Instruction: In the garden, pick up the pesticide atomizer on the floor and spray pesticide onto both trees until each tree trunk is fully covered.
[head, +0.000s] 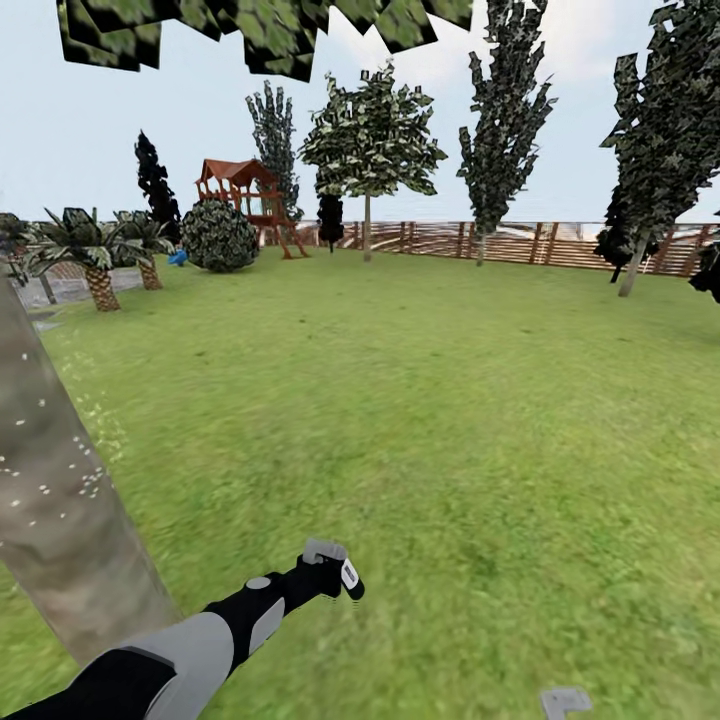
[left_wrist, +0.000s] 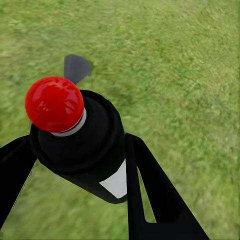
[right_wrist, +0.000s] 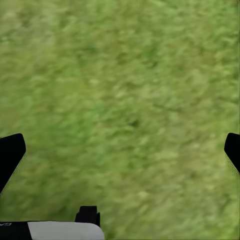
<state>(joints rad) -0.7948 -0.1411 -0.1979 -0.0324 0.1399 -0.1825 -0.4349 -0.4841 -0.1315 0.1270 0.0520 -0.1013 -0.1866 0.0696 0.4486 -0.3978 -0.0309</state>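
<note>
Left arm: glossy black segments with pale grey shell panels and a round grey joint cap.
Left jaws: two flat, tapering black fingers.
Right jaws: black fingertips, grey-white band beneath.

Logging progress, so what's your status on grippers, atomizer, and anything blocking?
Left gripper shut on atomizer, over grass. Right gripper open, empty. Tree trunk close on the left, white specks on bark. Nothing in the way.
</note>
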